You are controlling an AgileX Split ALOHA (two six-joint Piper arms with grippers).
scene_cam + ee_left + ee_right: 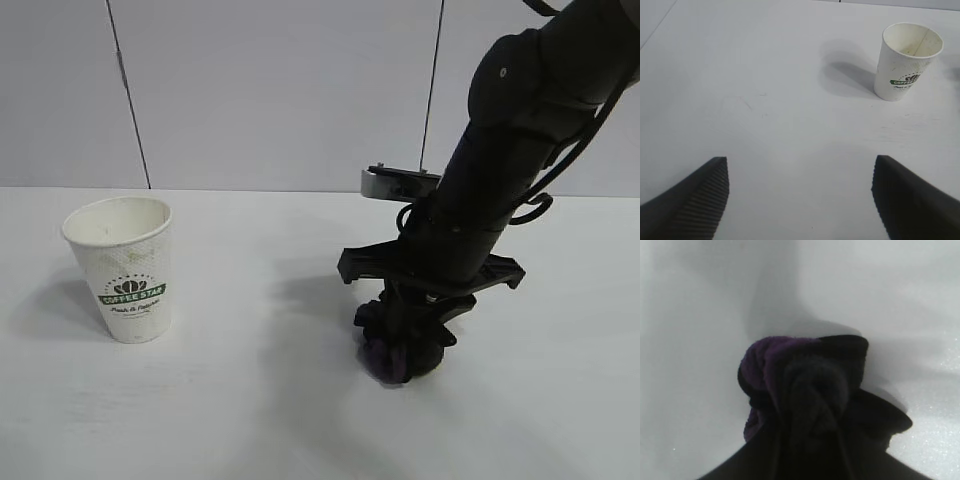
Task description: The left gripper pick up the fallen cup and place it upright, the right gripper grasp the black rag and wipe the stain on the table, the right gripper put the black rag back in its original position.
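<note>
The cup [125, 268] stands upright on the white table [250, 400] at the left; it also shows in the left wrist view [907, 61]. My right gripper [405, 335] is shut on the black rag [398, 350] and presses it down on the table right of centre. In the right wrist view the rag [790, 375] is a black wad with a purple patch bunched between the fingers. No stain shows; the rag covers the spot beneath it. My left gripper [800, 197] is open and empty above bare table, away from the cup, and is out of the exterior view.
A grey panelled wall [280, 90] runs behind the table. The wrist camera sticks out from the left side of the right arm.
</note>
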